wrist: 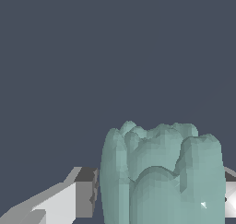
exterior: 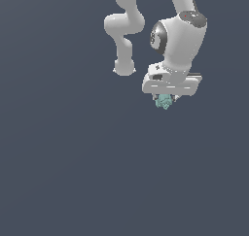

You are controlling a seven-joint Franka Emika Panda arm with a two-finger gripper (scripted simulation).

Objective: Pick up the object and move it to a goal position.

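Exterior view: the white Panda arm [exterior: 177, 33] occupies the upper right of the frame, its gripper [exterior: 165, 100] pointing downward over a plain dark grey-blue ground [exterior: 73, 172]. The object [exterior: 164, 102], a small pale teal-green lumpy chunk, sits between the fingers just below the white hand, right of centre and above mid-height. Wrist view: the object [wrist: 161, 177] fills the lower right of the frame, with one finger [wrist: 85, 193] touching its side; the gripper is open around it.
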